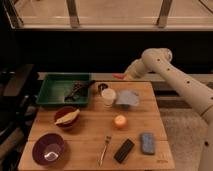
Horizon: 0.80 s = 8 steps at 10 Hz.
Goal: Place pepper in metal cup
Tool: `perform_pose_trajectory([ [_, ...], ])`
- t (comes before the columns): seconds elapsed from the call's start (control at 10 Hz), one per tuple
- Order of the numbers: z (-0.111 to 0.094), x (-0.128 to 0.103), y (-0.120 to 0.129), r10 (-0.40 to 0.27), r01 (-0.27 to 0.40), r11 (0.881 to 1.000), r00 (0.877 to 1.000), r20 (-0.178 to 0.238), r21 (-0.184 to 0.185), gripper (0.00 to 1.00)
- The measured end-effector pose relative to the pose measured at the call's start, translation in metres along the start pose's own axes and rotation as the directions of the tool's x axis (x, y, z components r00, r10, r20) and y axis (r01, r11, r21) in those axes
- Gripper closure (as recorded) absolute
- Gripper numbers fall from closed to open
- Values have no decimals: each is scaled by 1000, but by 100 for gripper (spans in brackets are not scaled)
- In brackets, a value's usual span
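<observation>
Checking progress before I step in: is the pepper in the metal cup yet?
Out. The shut claw holds the pepper above the far edge of the table, right of the metal cup.

A robot lab setup.
A table (95, 125) is standing before a dark wall (75, 55); the gripper (124, 77), holding the pepper (117, 76), is hovering at its far edge.

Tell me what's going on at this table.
The robot's arm reaches in from the right side of the view. Its pincer is shut on the pepper and holds it above the table's back edge. The metal cup stands close by, just behind the white cup. The pepper is not yet in it.
</observation>
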Motion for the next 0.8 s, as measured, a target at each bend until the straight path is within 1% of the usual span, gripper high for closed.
perform_pose_trajectory([
  [0.2, 5, -1, -6, -23, 23, 1000, 1000, -6, -6, 100],
  [0.5, 13, -3, -11, -74, 73, 997, 997, -9, -37, 100],
  [0.7, 21, -13, -12, -135, 134, 989, 991, 1, -65, 100],
  [0.8, 22, -16, -12, -153, 153, 986, 988, 5, -73, 100],
])
